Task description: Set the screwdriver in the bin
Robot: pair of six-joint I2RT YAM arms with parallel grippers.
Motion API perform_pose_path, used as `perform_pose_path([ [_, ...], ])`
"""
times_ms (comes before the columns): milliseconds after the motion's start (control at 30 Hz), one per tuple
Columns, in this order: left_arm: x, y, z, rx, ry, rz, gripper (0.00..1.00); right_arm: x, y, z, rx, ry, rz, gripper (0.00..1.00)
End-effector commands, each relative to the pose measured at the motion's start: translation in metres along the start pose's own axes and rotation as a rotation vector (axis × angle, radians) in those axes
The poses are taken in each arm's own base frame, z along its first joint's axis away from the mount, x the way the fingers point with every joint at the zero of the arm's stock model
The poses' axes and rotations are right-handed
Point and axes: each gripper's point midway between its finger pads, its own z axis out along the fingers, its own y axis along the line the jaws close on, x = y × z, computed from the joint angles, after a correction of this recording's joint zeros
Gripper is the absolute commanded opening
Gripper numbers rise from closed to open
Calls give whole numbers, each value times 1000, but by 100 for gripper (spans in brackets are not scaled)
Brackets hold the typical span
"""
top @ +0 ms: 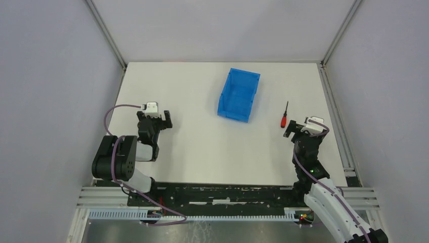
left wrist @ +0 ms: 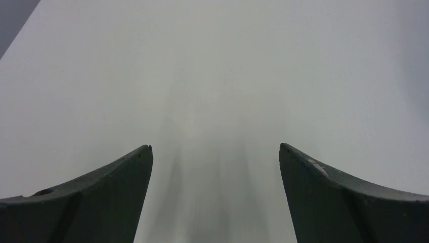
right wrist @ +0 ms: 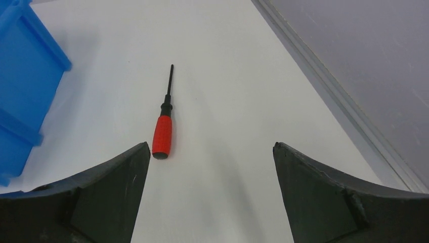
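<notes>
just ahead of spread-jawed right gripper: screwdriver flat on table, apart from bin, open room toward right rail. left gripper likewise released, low.

Overhead view and low, forward-facing right wrist view share screwdriver, bin.

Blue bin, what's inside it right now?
Nothing shows inside the bin, only its bare blue floor. The screwdriver lies on the table outside it. The near wall may hide a strip of floor.
</notes>
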Motion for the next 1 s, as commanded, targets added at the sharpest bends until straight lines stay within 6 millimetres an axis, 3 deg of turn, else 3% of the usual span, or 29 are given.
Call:
perform_pose_path([
  [0, -16, -1, 2, -2, -55, -35, 100, -74, 20, 3, -74, -106, -9, 98],
  [133, -15, -1, 2, -2, -54, -35, 100, -145, 32, 15, -50, -81, -79, 98],
  [200, -16, -1, 2, -3, -55, -34, 100, -166, 48, 35, -85, 27, -155, 98],
  [300, -15, -1, 2, -3, -54, -34, 100, -182, 69, 75, -138, 274, -193, 98],
  [367, -15, -1, 2, -3, -54, -35, 100, -177, 75, 100, -148, 412, -229, 98],
  [467, -16, -1, 2, -3, -55, -35, 100, -150, 88, 133, -217, 552, -243, 98],
  [633, -16, -1, 2, -3, -55, -34, 100, -54, 89, 167, -225, 795, -208, 90],
  [767, -16, -1, 2, -2, -55, -34, 100, 24, 82, 161, -217, 907, -189, 82],
  [867, -16, -1, 2, -2, -55, -34, 100, 68, 78, 149, -225, 988, -182, 73],
  [967, -16, -1, 2, -2, -55, -35, 100, 99, 70, 137, -210, 1044, -176, 61],
])
